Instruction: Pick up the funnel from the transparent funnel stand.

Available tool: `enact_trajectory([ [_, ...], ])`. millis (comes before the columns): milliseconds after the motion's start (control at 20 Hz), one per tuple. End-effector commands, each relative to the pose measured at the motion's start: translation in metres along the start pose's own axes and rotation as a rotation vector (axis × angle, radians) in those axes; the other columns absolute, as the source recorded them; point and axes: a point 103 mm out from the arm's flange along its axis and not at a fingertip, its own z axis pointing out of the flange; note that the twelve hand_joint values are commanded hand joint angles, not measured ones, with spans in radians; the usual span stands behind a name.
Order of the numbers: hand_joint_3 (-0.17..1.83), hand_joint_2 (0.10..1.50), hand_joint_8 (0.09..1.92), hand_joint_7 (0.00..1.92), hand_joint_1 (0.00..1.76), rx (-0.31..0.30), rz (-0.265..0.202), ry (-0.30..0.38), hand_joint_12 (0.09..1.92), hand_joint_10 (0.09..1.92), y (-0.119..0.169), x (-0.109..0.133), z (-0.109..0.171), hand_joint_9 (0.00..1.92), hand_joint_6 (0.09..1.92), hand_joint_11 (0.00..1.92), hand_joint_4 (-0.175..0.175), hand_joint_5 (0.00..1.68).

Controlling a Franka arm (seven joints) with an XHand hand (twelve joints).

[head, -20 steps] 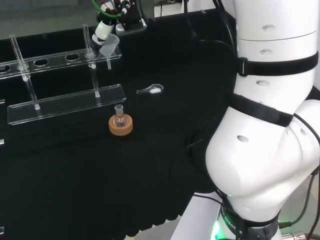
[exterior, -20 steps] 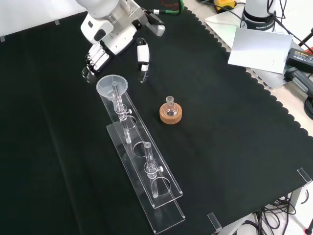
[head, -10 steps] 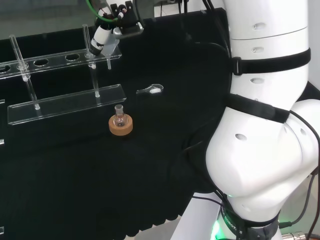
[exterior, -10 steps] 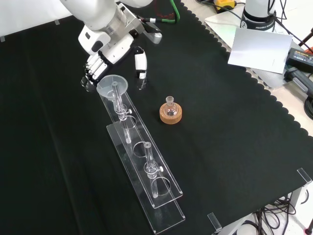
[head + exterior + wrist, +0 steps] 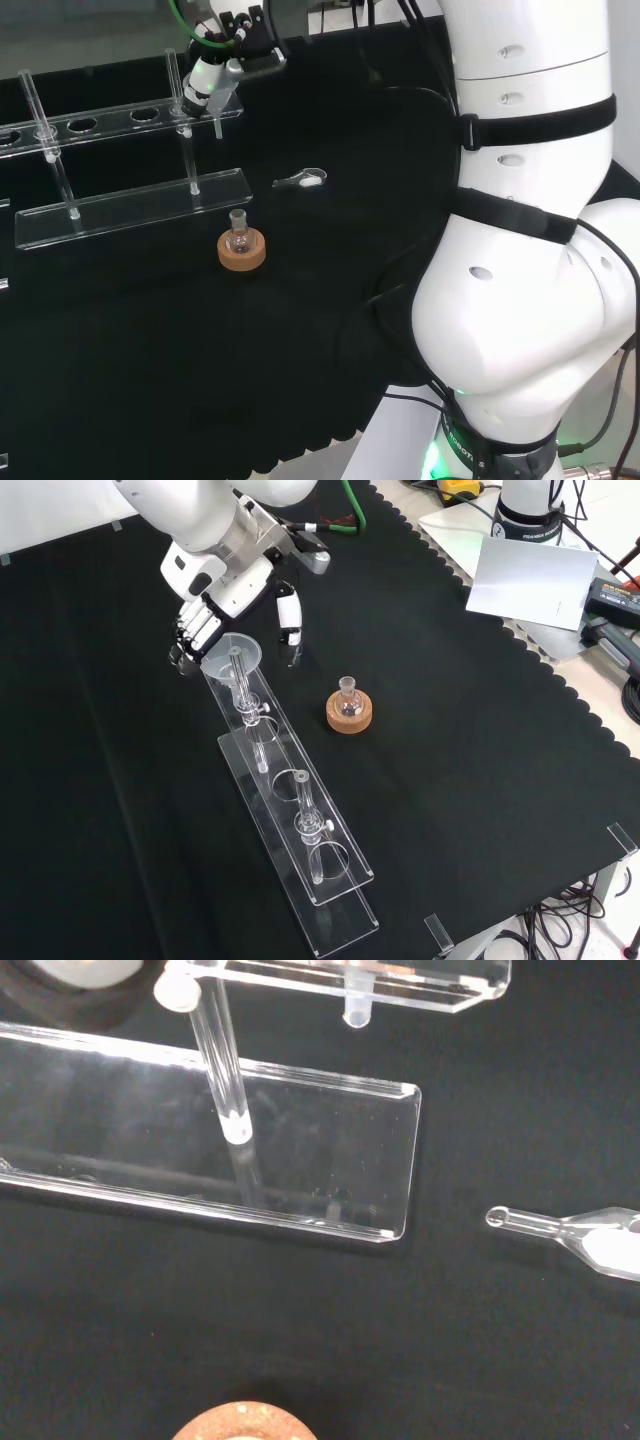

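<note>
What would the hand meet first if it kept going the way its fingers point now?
Probably the funnel seated in the transparent stand: the hand straddles its rim, though depth is unclear.

Counter under black cloth.
On it: long clear plastic funnel stand; round cork ring bearing a small glass flask; small clear glass scoop, well apart.

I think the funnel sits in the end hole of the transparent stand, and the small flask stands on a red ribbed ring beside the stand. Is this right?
One detail is wrong: the small flask stands on a cork ring, not a red ribbed ring, as the front view shows. The funnel does sit in the end hole of the transparent stand.
</note>
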Motion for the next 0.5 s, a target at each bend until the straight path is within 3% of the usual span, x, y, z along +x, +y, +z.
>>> enact_trajectory([
  [50,0.29,0.67,0.2,0.0,0.75,0.019,0.014,-0.016,1.53,0.9,0.0062,-0.0006,0.0022,0.0,0.09,0.22,-0.054,0.0],
  [500,0.32,0.66,0.26,0.0,0.75,0.046,0.03,-0.03,1.53,0.91,0.0145,0.0048,0.0032,0.02,0.09,0.23,-0.055,0.0],
])
